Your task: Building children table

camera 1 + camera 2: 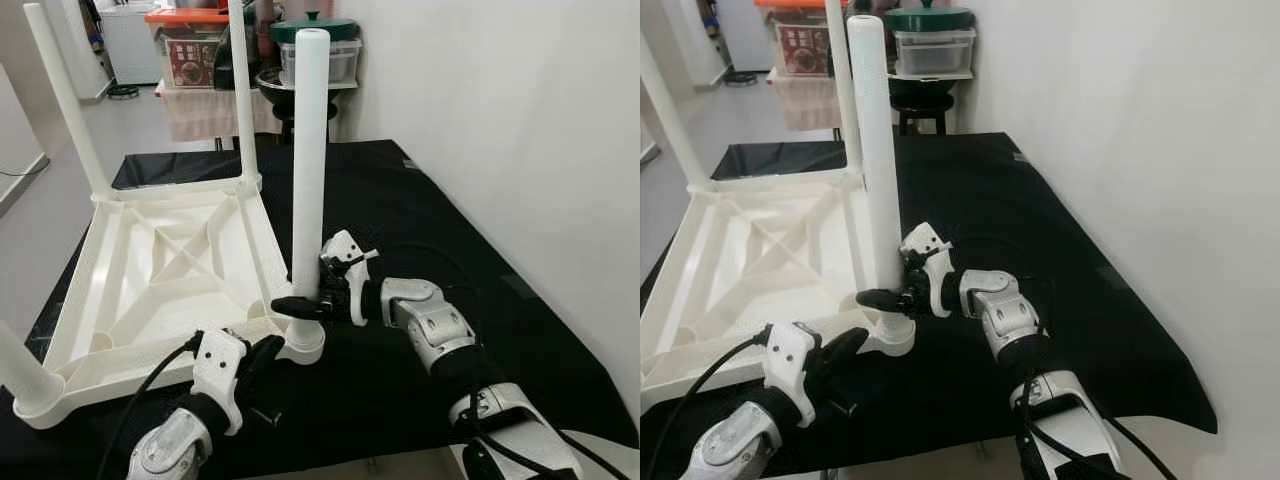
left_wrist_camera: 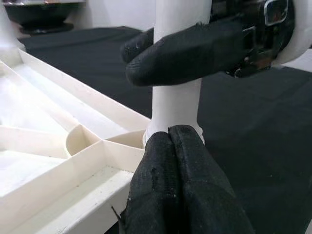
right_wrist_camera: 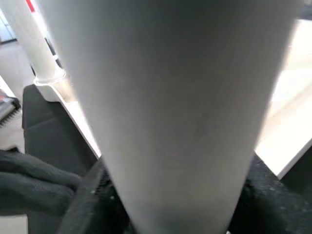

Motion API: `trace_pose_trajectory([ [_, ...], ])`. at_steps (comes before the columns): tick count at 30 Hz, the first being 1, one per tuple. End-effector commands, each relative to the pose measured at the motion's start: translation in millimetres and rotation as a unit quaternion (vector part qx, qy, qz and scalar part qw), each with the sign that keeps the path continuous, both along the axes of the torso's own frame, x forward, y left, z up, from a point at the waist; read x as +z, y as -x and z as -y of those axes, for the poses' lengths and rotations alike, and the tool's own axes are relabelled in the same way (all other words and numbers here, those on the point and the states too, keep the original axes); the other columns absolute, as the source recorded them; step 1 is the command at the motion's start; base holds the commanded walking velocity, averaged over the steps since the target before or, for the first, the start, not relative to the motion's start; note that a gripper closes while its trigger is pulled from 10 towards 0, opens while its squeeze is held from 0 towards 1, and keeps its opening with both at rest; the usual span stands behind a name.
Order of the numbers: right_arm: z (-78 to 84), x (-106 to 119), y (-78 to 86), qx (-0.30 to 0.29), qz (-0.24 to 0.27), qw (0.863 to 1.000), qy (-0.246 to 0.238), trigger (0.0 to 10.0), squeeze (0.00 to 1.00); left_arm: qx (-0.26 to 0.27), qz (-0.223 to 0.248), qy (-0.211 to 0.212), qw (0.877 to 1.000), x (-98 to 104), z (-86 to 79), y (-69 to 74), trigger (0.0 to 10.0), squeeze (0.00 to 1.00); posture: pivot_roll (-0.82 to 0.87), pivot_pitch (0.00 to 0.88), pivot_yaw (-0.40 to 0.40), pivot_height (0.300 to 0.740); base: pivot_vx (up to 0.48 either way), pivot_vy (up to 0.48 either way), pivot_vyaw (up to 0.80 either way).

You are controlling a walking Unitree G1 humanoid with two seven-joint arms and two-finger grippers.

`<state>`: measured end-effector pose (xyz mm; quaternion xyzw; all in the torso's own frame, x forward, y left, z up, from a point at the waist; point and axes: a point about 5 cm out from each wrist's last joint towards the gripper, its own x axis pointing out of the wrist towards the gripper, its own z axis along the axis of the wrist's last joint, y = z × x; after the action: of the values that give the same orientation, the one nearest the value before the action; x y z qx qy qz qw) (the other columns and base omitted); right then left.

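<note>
Seating the near-right leg (image 1: 309, 150) in the upturned table top (image 1: 150, 270).
Right gripper (image 1: 300, 306) clasped the leg; left gripper (image 2: 178, 161), closed empty, braced the socket (image 1: 303, 343). Next: press straight down.

You see a black mat (image 1: 400, 210) spread over a table beside a white wall (image 1: 500, 100). Beyond its far edge stand a cloth-draped table (image 1: 205, 110) bearing an orange-lidded box (image 1: 190, 45), and a clear container with a green lid (image 1: 335, 50).

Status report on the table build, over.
Right gripper clamped on upright leg low down. Left gripper shut, pressed at corner socket. Upturned tabletop on black mat. Nothing in the way.
</note>
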<state>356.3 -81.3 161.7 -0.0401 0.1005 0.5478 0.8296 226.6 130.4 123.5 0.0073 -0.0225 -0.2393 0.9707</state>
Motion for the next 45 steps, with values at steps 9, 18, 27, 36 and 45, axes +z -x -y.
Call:
trace_pose_trajectory([
  [9, 29.1, -2.1, 7.8, 0.039, -0.016, 0.999, -0.032, 0.0, 0.0, -0.006, 0.001, 0.0, 1.0, 0.3, 0.2, 8.0, 10.0, 0.0, 0.05, 0.0, -0.07, 0.74, 0.0, 0.0, 0.0],
  [18, -9.4, -27.2, 54.0, -0.326, 0.049, 0.943, 0.047, 0.0, 0.0, -0.004, 0.007, -0.005, 1.0, 5.3, -3.7, 2.8, 10.0, 0.0, 0.01, 0.0, -0.034, 0.74, 0.0, 0.0, 0.0],
  [27, -11.0, -24.4, 43.3, -0.284, 0.053, 0.956, 0.042, 0.5, 0.0, -0.017, 0.013, -0.012, 1.0, 7.4, -1.3, -5.7, 10.0, 0.0, 0.01, 0.0, -0.04, 0.74, 0.0, 0.0, 0.0],
  [36, -27.5, -2.8, 50.0, -0.189, 0.041, 0.981, -0.001, 10.0, 1.0, -0.012, 0.008, -0.006, 1.0, 5.6, 0.8, -7.5, 10.0, 0.0, 0.02, 0.0, -0.046, 0.74, 0.0, 0.0, 0.0],
  [45, -15.8, 23.1, 36.7, 0.02, 0.082, 0.996, -0.018, 10.0, 0.0, -0.013, 0.004, -0.002, 1.0, 3.5, 0.5, -9.2, 10.0, 0.0, 0.03, 0.0, -0.052, 0.74, 0.0, 0.0, 0.0],
])
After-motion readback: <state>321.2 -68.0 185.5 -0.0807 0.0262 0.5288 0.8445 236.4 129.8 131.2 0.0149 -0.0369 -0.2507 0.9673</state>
